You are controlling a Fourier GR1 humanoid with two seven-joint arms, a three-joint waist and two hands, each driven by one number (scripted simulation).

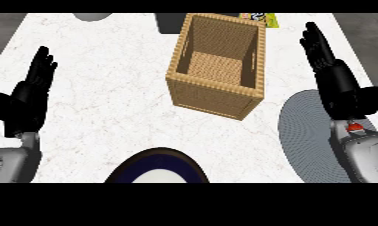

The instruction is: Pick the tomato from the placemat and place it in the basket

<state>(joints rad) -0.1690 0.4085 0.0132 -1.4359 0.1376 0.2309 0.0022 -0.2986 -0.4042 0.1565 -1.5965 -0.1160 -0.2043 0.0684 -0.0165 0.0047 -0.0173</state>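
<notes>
A woven wicker basket (217, 65) stands open at the counter's middle, nothing visible inside it. A round grey placemat (303, 130) lies at the right edge. My right hand (331, 77) hovers open over the placemat's upper part, fingers straight and pointing away. Just below its wrist a small red patch, the tomato (356, 128), peeks out; my forearm hides most of it. My left hand (31, 92) is open at the far left, fingers up, holding nothing.
A dark blue plate (122, 172) with a white centre sits at the lower edge. Behind the basket are a dark grey block (168, 22) and a yellow packet (266, 18). A grey round object (91, 16) shows at the top left.
</notes>
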